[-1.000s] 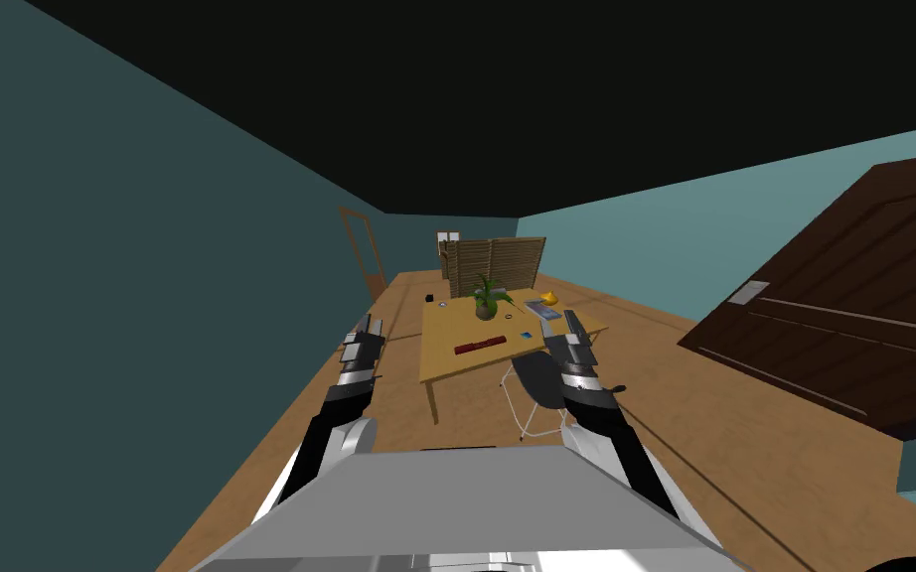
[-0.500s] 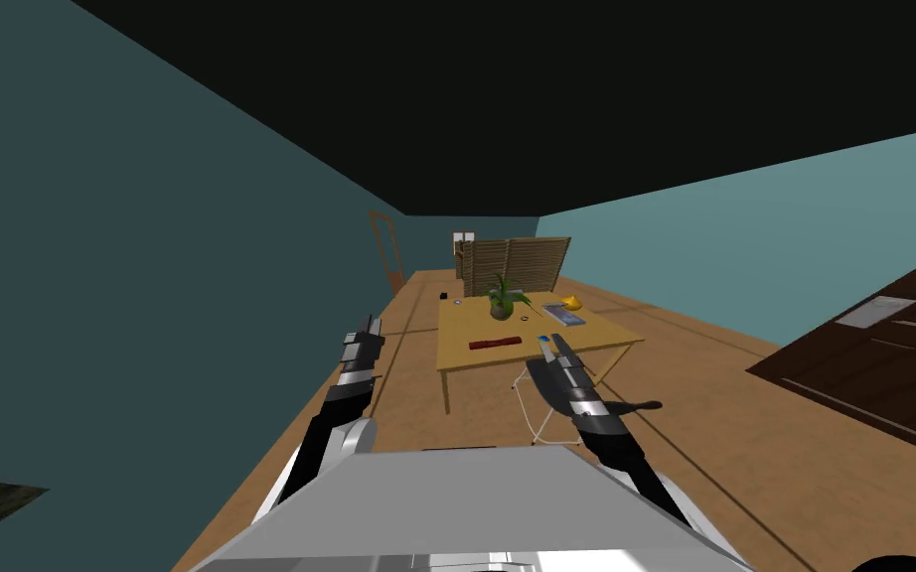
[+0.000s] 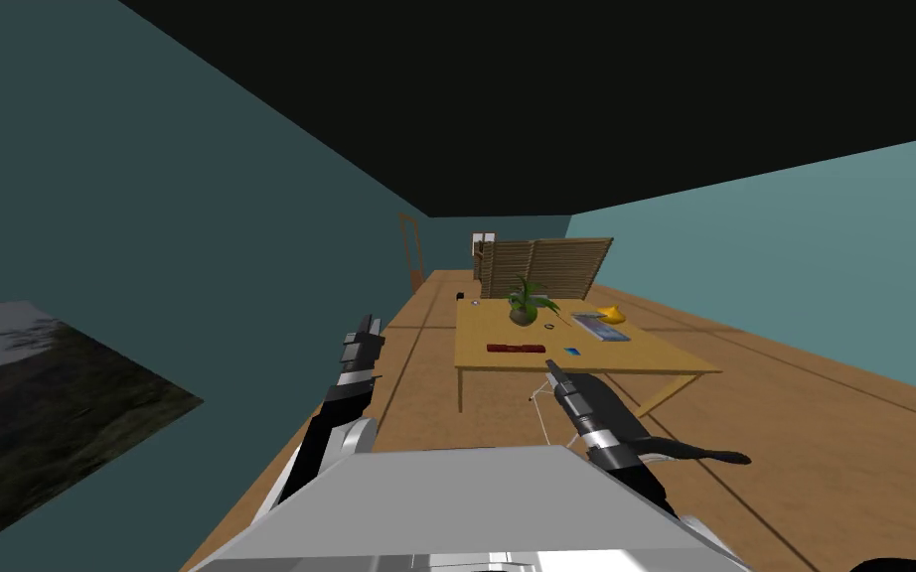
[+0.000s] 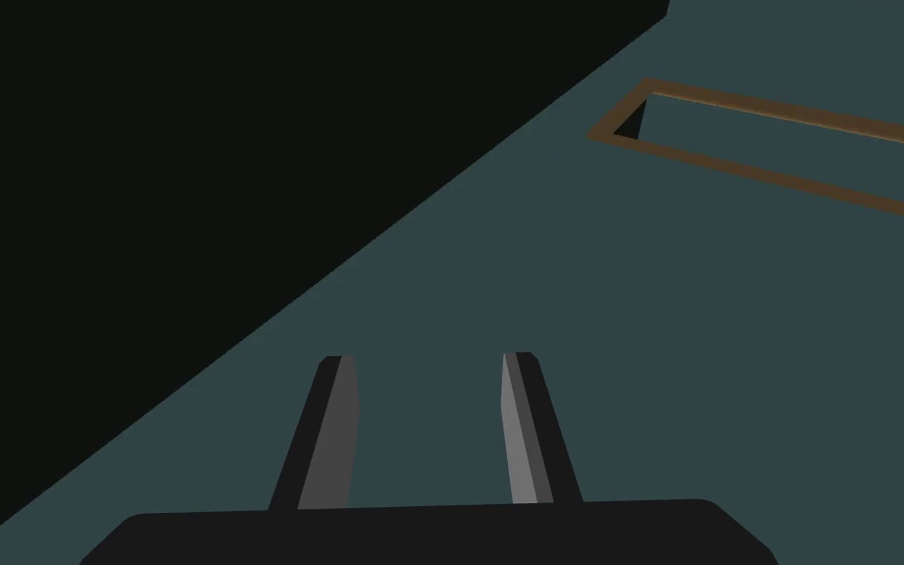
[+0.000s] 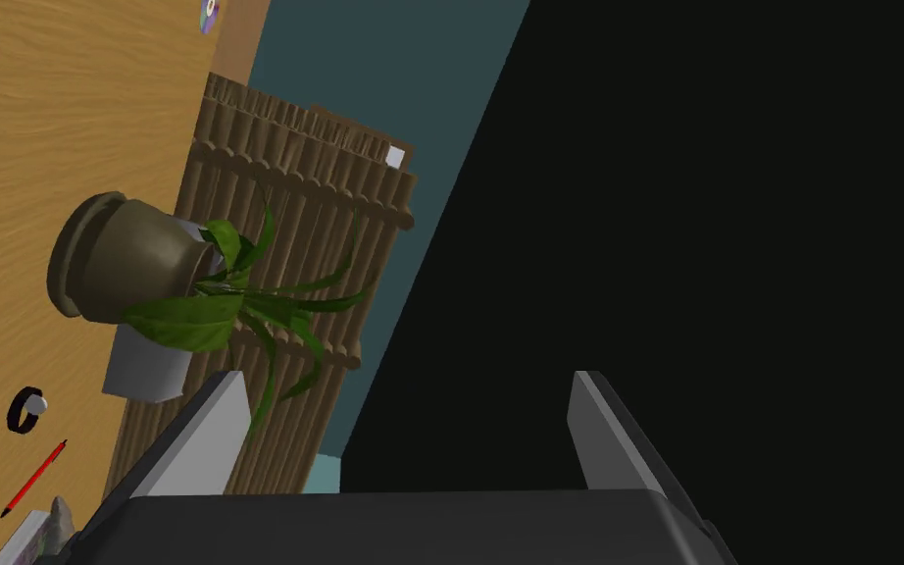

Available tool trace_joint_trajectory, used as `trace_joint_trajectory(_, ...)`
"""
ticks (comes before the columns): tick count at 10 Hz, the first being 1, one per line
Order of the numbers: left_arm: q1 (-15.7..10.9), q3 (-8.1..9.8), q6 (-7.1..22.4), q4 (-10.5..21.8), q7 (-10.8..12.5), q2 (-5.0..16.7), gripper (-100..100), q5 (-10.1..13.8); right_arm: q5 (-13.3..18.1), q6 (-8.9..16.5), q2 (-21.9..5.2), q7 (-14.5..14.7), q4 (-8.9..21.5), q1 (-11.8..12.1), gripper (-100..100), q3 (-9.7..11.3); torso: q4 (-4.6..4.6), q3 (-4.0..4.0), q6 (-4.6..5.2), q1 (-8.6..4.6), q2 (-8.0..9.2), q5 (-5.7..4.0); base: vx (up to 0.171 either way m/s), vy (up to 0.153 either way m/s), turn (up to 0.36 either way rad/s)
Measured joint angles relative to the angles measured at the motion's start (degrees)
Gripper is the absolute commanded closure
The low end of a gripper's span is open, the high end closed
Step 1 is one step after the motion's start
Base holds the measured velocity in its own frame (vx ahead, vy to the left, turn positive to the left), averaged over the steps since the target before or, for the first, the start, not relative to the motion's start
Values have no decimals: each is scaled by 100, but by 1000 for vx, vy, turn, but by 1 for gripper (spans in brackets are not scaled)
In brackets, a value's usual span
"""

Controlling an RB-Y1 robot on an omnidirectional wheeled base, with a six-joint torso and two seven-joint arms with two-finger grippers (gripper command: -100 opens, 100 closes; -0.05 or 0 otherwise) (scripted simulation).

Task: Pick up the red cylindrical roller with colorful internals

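Red and slender, the roller [image 3: 515,349] lies flat on the tan wooden table [image 3: 645,355], close to its near edge and in front of the potted plant [image 3: 524,308]. A small blue card [image 3: 572,351] lies just beside the roller's right end. The right arm stretches forward and low, and the right gripper [image 3: 551,366] points at the table's near edge, short of the roller and a little right of it. Its fingers [image 5: 200,432] are spread wide with nothing between them. The left arm is held out over the floor to the left of the table. The left gripper [image 3: 370,325] is raised, with its fingers [image 4: 330,432] parted and empty.
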Motion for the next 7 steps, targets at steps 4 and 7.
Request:
trace_joint_trajectory(4, 0, 1, 0, 0, 0, 0, 0, 0, 229, 90, -404, 142, 487, 224, -100, 76, -1, -3, 0, -11, -5, -2, 6, 23, 252)
trace_joint_trajectory(7, 2, 2, 0, 0, 0, 1, 0, 0, 407, 99, -635, 272, 960, 293, -100, 177, -2, -5, 6, -15, -9, -3, 20, 18, 306)
